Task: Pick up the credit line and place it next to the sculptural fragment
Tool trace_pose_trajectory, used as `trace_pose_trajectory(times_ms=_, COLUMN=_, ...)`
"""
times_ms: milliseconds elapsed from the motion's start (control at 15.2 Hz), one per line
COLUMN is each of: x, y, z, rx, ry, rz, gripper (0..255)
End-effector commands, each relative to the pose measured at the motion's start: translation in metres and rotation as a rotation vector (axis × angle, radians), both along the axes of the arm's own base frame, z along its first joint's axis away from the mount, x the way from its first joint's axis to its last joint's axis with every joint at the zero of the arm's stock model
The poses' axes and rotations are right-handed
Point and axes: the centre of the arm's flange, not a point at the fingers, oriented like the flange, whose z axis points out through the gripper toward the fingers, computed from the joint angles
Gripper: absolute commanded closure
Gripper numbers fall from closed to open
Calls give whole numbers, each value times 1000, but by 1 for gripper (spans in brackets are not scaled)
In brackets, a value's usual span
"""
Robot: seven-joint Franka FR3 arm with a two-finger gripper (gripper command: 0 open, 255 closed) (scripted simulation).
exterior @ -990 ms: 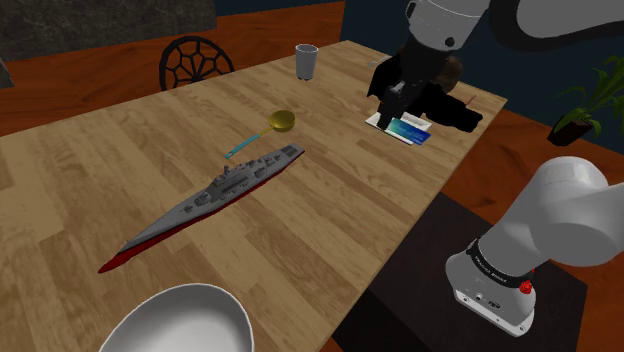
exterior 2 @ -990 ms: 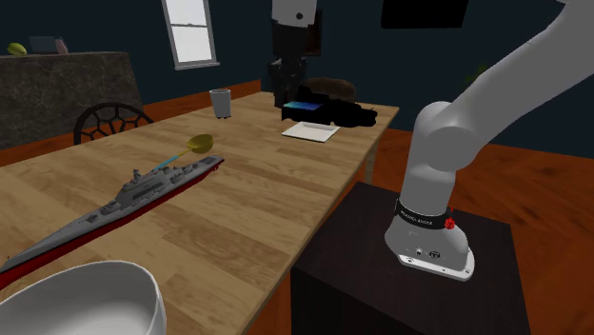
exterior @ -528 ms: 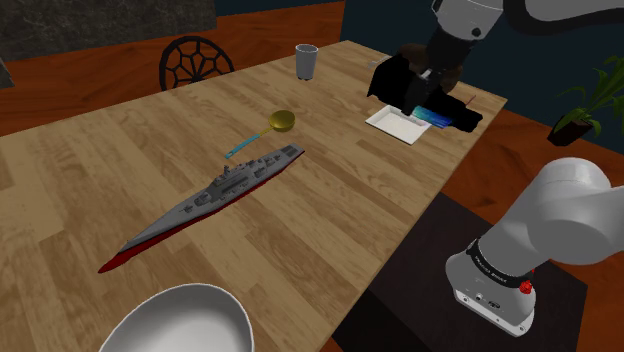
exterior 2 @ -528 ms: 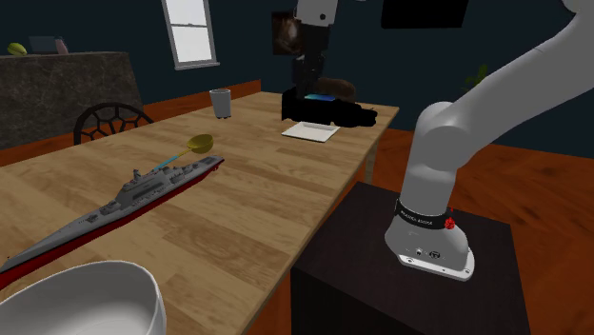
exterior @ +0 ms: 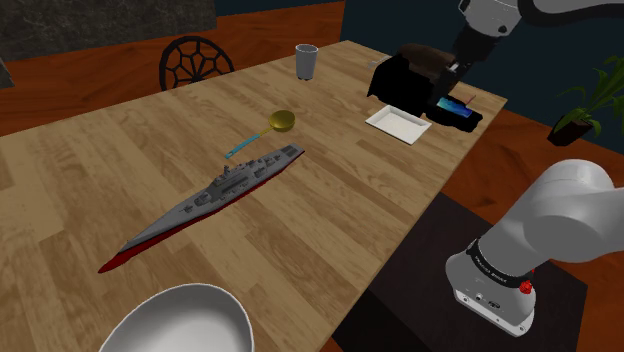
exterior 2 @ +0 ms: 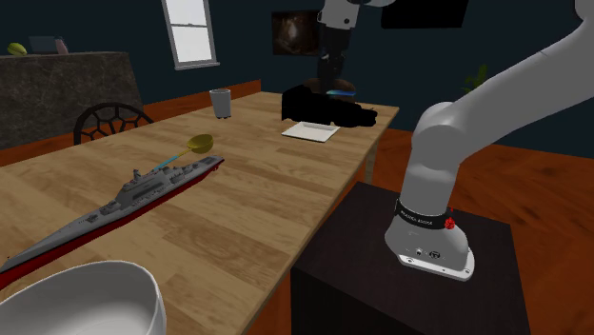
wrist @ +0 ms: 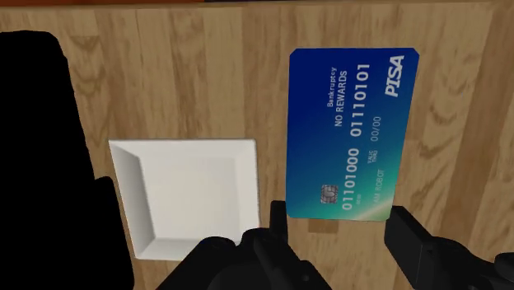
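**Credit card clamped in the gripper above the table's far end**

Shoulder view: The gripper (exterior: 455,88) is seen raised over the far right corner of the wooden table (exterior: 100,170). A blue credit card (exterior: 452,103) is clamped between its fingers and held clear of the tabletop, just above the end of a black blocky object (exterior: 400,82) that lies along that corner. A white square dish (exterior: 398,124) is set on the table just beside the black object, on its near side. A grey cup (exterior: 306,60) stands at the far edge. A grey model warship (exterior: 210,198) with a red hull is laid slantwise across the middle, with a small olive-gold round piece (exterior: 282,121) near its bow. A white bowl (exterior: 175,318) is placed at the near edge.

Second exterior view: The gripper (exterior 2: 335,82) is shown pointing down over the black blocky object (exterior 2: 319,105), with a sliver of the credit card (exterior 2: 336,93) visible between fingers and object. The white square dish (exterior 2: 309,131) lies in front of the object, near the table's (exterior 2: 267,190) right edge.

Wrist view: The credit card (wrist: 350,136) is gripped across its width at one short end, one black finger (wrist: 276,229) pressed on each long side of it by the gripper (wrist: 339,224). White numbers and lettering can be read on its blue face. Beneath it the table's (wrist: 206,74) wood is seen, with the white square dish (wrist: 185,198) alongside and the black blocky object (wrist: 41,148) beyond the dish.
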Motion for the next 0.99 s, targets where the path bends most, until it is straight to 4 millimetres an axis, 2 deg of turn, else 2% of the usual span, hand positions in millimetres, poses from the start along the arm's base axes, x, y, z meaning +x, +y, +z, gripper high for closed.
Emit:
trace_pose_trajectory(times_ms=0, x=2, y=-29, z=1, rx=-1, ry=1, rz=1, gripper=255)
trace_pose_trajectory(times_ms=858, x=-9, y=-204, z=2, rx=-1, ry=1, rz=1, gripper=255)
trace_pose_trajectory(times_ms=924, x=-9, y=-204, z=-3, rx=-1, ry=1, rz=1, gripper=255)
